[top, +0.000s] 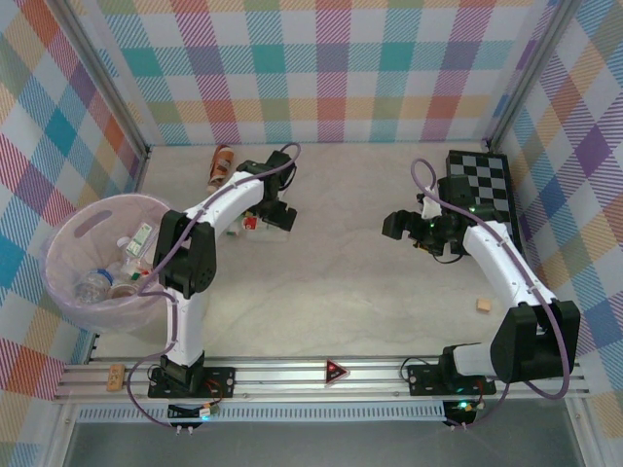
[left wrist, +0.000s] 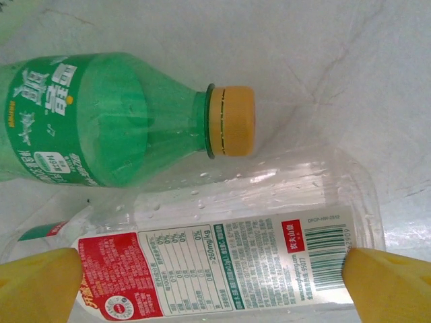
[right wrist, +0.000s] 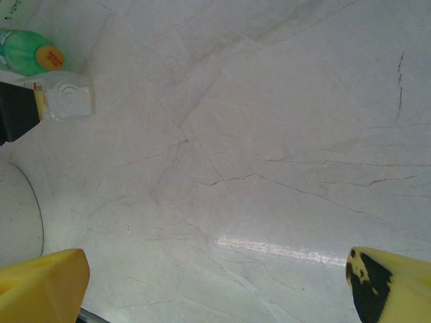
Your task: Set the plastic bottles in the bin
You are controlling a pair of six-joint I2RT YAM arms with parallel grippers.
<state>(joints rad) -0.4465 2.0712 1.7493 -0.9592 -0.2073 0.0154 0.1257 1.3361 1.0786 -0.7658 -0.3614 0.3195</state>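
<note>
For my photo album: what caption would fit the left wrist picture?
The open left end effector, yellow fingers flanking a clear labelled bottle beside a green bottle.

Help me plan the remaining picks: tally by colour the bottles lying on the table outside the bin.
Green bottle: 1
Clear bottle: 1
Brown-orange bottle: 1
Total in view: 3

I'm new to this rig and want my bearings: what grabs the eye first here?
The pink bin at far left already holds several bottles. In the left wrist view, a green bottle lies beside a clear labelled bottle framed by the open left gripper. A checkerboard sits far right.
</note>
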